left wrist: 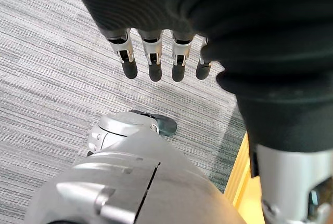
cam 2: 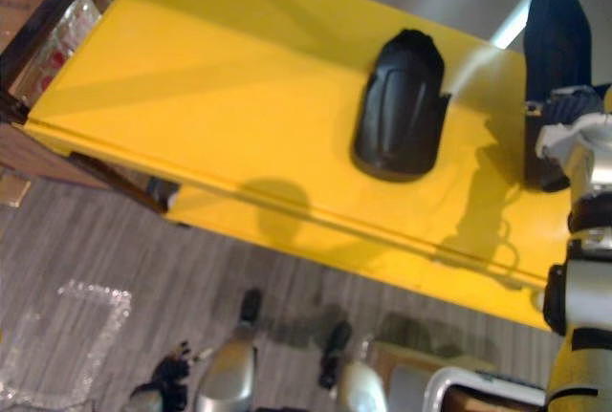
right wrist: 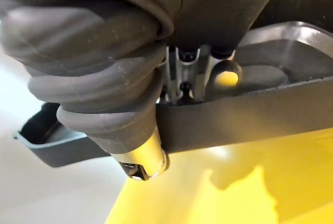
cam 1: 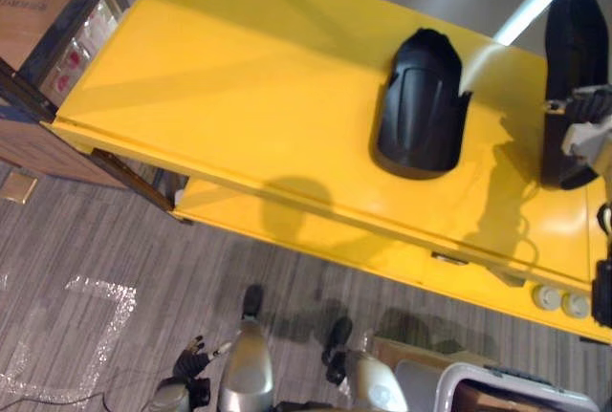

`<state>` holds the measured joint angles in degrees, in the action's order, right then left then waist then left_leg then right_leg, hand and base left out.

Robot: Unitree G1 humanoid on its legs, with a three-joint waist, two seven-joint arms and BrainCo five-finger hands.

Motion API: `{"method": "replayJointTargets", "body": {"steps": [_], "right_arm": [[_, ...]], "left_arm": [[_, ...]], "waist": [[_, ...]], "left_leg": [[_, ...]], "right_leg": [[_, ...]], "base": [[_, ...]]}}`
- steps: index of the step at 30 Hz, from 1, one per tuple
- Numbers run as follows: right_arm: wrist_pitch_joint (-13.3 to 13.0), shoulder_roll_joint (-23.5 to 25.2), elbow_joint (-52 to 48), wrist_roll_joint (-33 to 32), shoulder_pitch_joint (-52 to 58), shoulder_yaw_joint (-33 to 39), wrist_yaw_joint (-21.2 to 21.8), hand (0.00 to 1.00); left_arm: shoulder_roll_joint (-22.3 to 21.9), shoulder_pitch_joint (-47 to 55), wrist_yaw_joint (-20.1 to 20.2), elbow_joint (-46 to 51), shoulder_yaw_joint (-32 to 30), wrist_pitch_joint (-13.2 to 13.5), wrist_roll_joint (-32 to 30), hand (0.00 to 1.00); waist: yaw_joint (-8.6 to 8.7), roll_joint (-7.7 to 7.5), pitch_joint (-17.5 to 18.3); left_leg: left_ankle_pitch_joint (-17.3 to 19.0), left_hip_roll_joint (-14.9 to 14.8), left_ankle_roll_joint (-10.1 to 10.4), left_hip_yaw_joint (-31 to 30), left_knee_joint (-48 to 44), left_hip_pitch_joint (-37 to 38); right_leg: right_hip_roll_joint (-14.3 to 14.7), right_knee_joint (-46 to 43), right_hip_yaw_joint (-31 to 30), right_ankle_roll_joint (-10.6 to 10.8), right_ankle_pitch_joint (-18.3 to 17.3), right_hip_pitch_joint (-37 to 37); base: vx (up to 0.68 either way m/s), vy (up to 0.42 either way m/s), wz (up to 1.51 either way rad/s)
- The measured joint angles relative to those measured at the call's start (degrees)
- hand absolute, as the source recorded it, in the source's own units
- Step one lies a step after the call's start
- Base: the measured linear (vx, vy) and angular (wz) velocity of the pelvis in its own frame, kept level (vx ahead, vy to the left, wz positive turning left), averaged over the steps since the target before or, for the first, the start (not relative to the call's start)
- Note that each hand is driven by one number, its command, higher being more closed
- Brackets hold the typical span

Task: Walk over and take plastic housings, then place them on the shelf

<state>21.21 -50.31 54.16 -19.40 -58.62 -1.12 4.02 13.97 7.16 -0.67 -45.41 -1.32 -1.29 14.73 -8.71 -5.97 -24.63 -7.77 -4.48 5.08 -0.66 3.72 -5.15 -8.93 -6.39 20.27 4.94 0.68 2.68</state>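
- In the upper left of the head views, a brown cardboard box (cam 1: pixel 27 12) is sitting behind the dark frame of the rack.
- In the lower left, a patch of clear tape (cam 1: pixel 96 321) is lying on the grey striped carpet (cam 1: pixel 105 230).
- Just right of it, at the bottom edge, the left hand (cam 1: pixel 191 362) is hanging low over the carpet, well apart from the shelf. Its own wrist view is showing its fingers (left wrist: pixel 152 60) hanging straight and relaxed, holding nothing.
- The yellow shelf (cam 1: pixel 239 77) is running across the frame from upper left to lower right, with a lower yellow board (cam 1: pixel 287 226) showing under its front edge.
- Right of centre, one black plastic housing (cam 1: pixel 421 106) is lying on the shelf top with its hollow side up, touched by neither hand.
- In the lower right, two small white discs (cam 1: pixel 560 300) are sitting on the lower board.
- At the far right edge, the right hand (right wrist: pixel 104 104) is gripping the second black housing (cam 2: pixel 555 30) by its rim: the thumb (right wrist: pixel 139 156) is pressing on the outside of the wall and the fingers are reaching inside.
- This second housing is standing over the right end of the shelf top, near the first one but apart from it. I cannot tell whether it is resting on the surface.
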Motion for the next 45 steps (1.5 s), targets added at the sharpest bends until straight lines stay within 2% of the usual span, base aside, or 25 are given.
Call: {"method": "replayJointTargets", "body": {"steps": [12,15,21,30,31,39,41,42,43,45], "right_arm": [[0.0,0.65,2.51,2.22,-0.39,1.97,1.51,1.0],[-0.11,0.53,3.01,2.18,-0.47,1.88,1.05,1.0],[-0.41,-0.18,3.19,-3.22,-0.93,1.73,-4.06,1.0],[-0.52,-1.42,3.17,-6.86,-1.33,1.71,-2.93,1.0],[-0.53,-1.54,3.18,-6.86,-1.24,1.72,-2.32,0.0],[-0.48,0.5,4.92,-7.18,-1.01,1.89,2.17,0.0],[0.62,2.78,7.48,-10.33,-0.14,2.15,3.11,0.0],[0.82,3.67,8.36,-11.11,0.29,2.26,3.29,0.0],[-0.49,4.01,7.65,-12.6,0.72,4.98,3.56,0.0],[-0.35,3.76,7.67,-13.42,0.91,4.95,3.57,0.0]], "left_arm": [[0.04,-0.3,1.24,-0.83,0.41,-0.07,0.4,0.0],[0.01,-0.4,1.23,-1.17,1.54,-0.02,0.5,0.0],[-0.38,-2.62,1.21,-3.1,2.77,0.03,0.92,0.0],[-0.99,-4.44,0.91,-5.35,4.6,1.29,1.21,0.0],[-0.96,-4.44,0.9,-5.4,4.74,1.34,1.21,0.0],[-1.04,-4.92,0.9,-5.78,4.96,2.09,1.71,0.0],[-1.09,-4.92,0.85,-5.86,5.0,2.07,2.88,0.0],[-1.22,-4.93,0.83,-5.85,5.01,2.08,2.9,0.0],[-1.73,-4.92,0.81,-5.95,5.01,2.06,2.9,0.0],[-2.14,-4.9,0.8,-6.46,5.01,2.06,2.9,0.0]], "waist": [[-0.18,0.02,0.35],[-0.25,0.19,1.64],[-0.37,1.31,1.65],[-0.1,2.37,2.11],[-0.07,2.42,2.13],[-0.16,2.69,2.47],[-0.3,2.55,2.64],[-0.37,2.78,2.71],[-0.16,3.78,2.83],[-0.22,4.84,3.31]], "left_leg": [[0.04,0.06,0.03,0.19,-0.3,-0.35],[0.03,0.15,0.03,-0.03,-0.42,-2.06],[0.24,0.4,-0.2,-0.35,-2.38,-4.39],[2.01,0.52,-0.43,-0.28,-6.56,-7.2],[2.04,0.48,-0.46,-0.29,-6.88,-7.27],[3.05,0.5,-0.71,-0.39,-10.45,-9.79],[3.03,0.51,-0.72,-0.3,-10.44,-10.16],[3.03,0.54,-0.72,-0.3,-10.45,-10.43],[3.03,0.66,-0.74,-0.17,-10.8,-10.99],[3.06,0.69,-0.8,-0.01,-10.78,-11.04]], "right_leg": [[-0.11,-0.03,-0.19,-0.17,-0.16,0.38],[-0.22,-0.33,-0.13,-0.15,-0.18,2.07],[-1.02,-2.18,-0.06,0.13,-0.83,4.25],[-1.59,-3.96,-0.5,0.14,-1.3,6.28],[-1.67,-4.11,-0.51,0.15,-1.3,6.3],[-1.98,-4.94,-0.9,0.5,-1.07,7.53],[-1.99,-4.93,-1.03,0.5,-1.07,7.88],[-2.01,-4.93,-1.07,0.51,-1.07,8.06],[-2.09,-4.67,-1.21,0.56,-1.03,8.52],[-2.06,-4.07,-1.27,0.7,-0.94,8.36]], "base": [[0.0,0.0,0.0],[0.0,-0.019,0.04],[0.0,-0.009,0.02],[-0.03,-0.011,-0.02],[0.0,0.0,0.0],[-0.01,0.003,0.0],[0.0,0.0,0.0],[0.0,0.0,0.0],[0.0,0.0,0.0],[0.0,0.007,-0.04]]}}
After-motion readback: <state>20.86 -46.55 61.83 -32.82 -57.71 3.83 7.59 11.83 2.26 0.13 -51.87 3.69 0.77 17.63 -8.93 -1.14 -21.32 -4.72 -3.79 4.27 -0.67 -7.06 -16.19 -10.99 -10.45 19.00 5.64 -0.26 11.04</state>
